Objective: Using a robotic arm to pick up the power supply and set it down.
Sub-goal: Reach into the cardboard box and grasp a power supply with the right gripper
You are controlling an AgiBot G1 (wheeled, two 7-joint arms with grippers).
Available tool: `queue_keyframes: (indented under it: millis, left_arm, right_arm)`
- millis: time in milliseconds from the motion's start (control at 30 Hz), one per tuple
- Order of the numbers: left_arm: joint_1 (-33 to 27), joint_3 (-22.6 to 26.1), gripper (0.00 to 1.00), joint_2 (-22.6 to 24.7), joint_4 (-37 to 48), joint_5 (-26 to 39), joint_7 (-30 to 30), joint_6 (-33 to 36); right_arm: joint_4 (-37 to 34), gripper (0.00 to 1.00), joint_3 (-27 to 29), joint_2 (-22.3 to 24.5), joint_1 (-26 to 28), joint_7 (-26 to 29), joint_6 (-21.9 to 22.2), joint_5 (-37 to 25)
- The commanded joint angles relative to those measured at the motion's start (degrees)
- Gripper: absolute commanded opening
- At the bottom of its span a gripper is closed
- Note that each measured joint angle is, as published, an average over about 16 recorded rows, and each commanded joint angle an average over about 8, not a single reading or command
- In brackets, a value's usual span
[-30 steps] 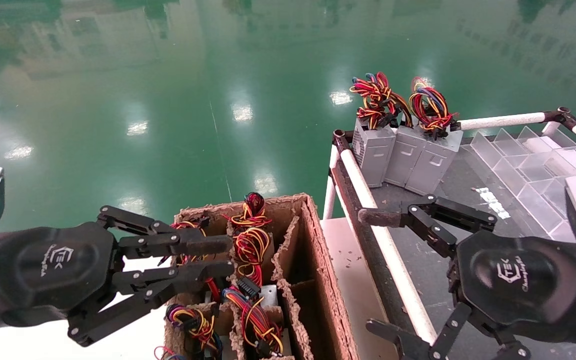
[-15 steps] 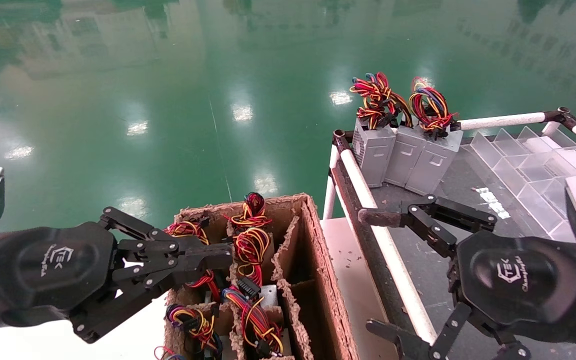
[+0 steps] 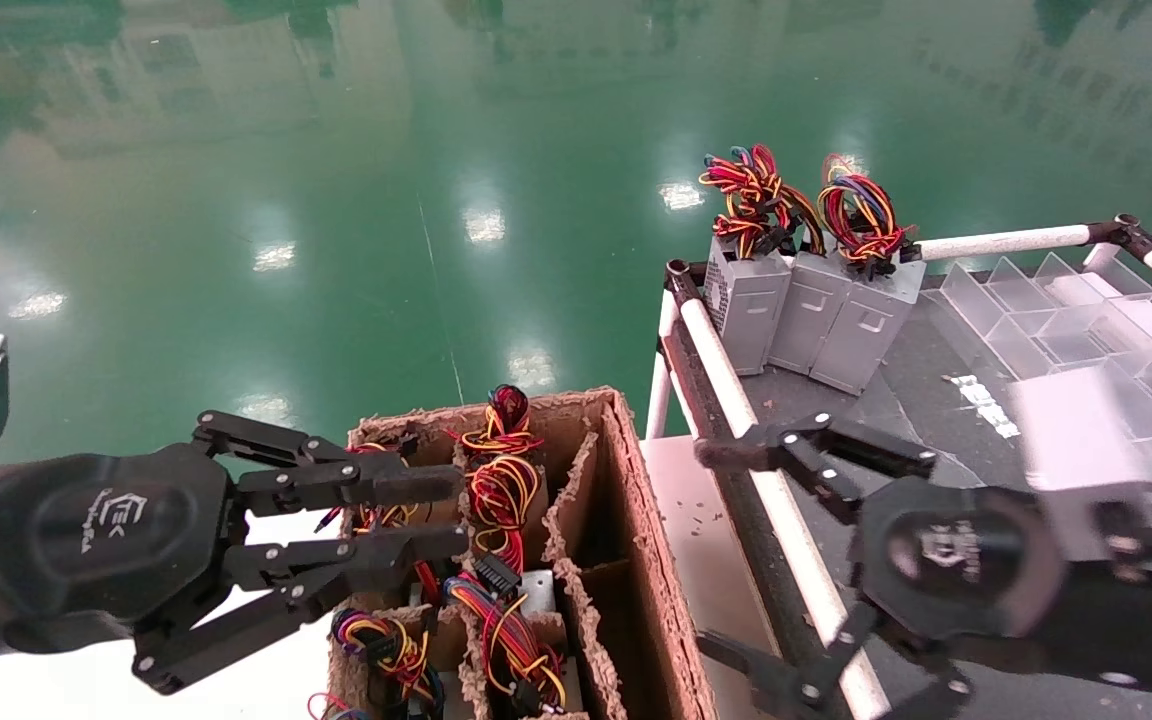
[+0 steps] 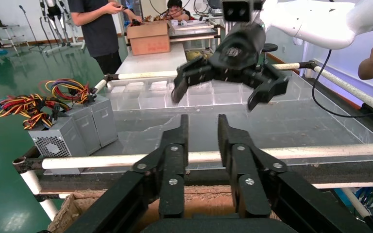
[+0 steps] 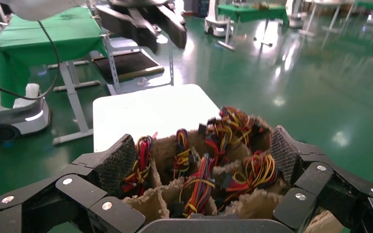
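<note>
A cardboard box (image 3: 636, 520) with dividers holds several power supplies, mostly showing as red, yellow and black wire bundles (image 3: 501, 490). My left gripper (image 3: 451, 515) hovers over the box's far-left cells, open, with nothing between its fingers (image 4: 182, 133). My right gripper (image 3: 714, 550) is wide open over the cart rail, just right of the box. In the right wrist view the box (image 5: 252, 206) and its bundles lie between the right gripper's (image 5: 201, 155) spread fingertips. Three silver-grey power supplies (image 3: 811, 305) stand upright on the cart's far corner.
The cart has a white pipe rail (image 3: 726, 375) and a dark top carrying a clear divider tray (image 3: 1066, 330). A pale table surface (image 3: 706, 560) lies between box and cart. Green floor lies beyond. A person (image 4: 97, 24) stands behind the cart.
My left gripper's fingers closed half a second ago and have opened again. My right gripper has moved left toward the box, still wide open.
</note>
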Motion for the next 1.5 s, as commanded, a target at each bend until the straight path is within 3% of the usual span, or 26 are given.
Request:
queue_keyframes:
  millis: [33, 400, 667, 900, 1433, 1467, 1500]
  left_arm:
    - [0.00, 0.00, 1.00, 0.00, 0.00, 0.00, 0.00, 0.00]
    - [0.01, 0.01, 1.00, -0.01, 0.02, 0.00, 0.01, -0.02]
    - [0.00, 0.02, 1.00, -0.01, 0.03, 0.00, 0.01, -0.02]
    - [0.00, 0.03, 1.00, -0.01, 0.04, 0.00, 0.02, -0.02]
    - [-0.01, 0.04, 1.00, -0.02, 0.04, -0.01, 0.03, -0.02]
    - [-0.01, 0.04, 1.00, -0.02, 0.04, -0.01, 0.03, -0.02]
    - [-0.01, 0.04, 1.00, -0.02, 0.04, -0.01, 0.03, -0.02]
  right_arm:
    - [-0.59, 1.00, -0.83, -0.97, 0.11, 0.35, 0.81, -1.25]
    - [-3.66, 1.00, -6.10, -5.22, 2.78, 2.10, -3.38, -4.52]
    - [-4.63, 1.00, -7.37, -7.10, 2.17, 2.52, -0.90, -7.15]
    - [-7.76, 1.00, -10.70, -12.63, 2.09, 3.58, 1.95, -11.35]
    - [-20.40, 1.00, -17.46, -27.10, 6.26, 1.09, -0.10, -16.95]
    - [-21.10, 0.99, -17.70, -27.65, 6.35, 0.70, -0.22, -17.19]
    - [-21.78, 0.91, -17.92, -28.18, 6.41, 0.31, -0.33, -17.39]
